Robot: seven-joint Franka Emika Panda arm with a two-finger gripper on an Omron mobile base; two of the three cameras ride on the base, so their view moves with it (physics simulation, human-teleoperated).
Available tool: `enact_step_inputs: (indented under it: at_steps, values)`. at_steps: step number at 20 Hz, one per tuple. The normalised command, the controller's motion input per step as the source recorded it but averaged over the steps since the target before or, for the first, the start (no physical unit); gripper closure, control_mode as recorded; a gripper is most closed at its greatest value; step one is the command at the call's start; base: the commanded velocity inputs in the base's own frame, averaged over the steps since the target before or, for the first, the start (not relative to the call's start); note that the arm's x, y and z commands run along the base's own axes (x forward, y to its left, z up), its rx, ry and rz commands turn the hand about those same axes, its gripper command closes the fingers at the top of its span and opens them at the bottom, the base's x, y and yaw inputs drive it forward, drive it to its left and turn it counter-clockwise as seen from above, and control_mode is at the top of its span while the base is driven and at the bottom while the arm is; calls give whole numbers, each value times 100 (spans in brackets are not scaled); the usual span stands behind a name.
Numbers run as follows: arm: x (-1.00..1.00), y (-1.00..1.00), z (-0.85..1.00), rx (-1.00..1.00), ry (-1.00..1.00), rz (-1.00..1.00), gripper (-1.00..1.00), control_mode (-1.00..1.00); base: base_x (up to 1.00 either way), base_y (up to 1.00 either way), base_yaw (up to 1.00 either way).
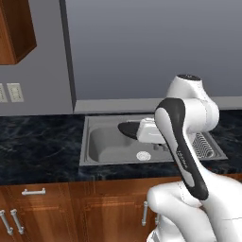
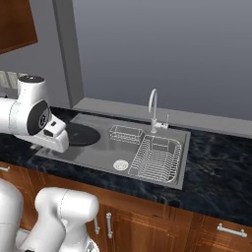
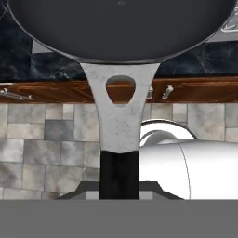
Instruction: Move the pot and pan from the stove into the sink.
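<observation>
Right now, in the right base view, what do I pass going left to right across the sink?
pan held over the basin's left end → small wire basket → faucet → dish rack → right rim of the sink

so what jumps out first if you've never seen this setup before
The black pan held out by its handle in the shut gripper, hanging over the left end of the steel sink. Next comes the wire dish rack in the sink's right half, below the thin curved faucet, all set in dark marbled counter.
</observation>
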Motion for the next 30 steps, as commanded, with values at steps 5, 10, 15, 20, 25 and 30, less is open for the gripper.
enact_step_inputs:
  at_steps: [5,10,15,20,25,30]
  values:
    - [33,0,-11,0,15,4,100,-100,0,0,0]
    - [40,3,-17,0,13,5,100,-100,0,0,0]
    - [33,4,-23,0,14,5,100,-100,0,0,0]
    - [33,0,-24,0,8,6,100,-100,0,0,0]
    - [43,2,-24,0,2,4,100,-100,0,0,0]
    - [48,2,-26,0,0,3,100,-100,0,0,0]
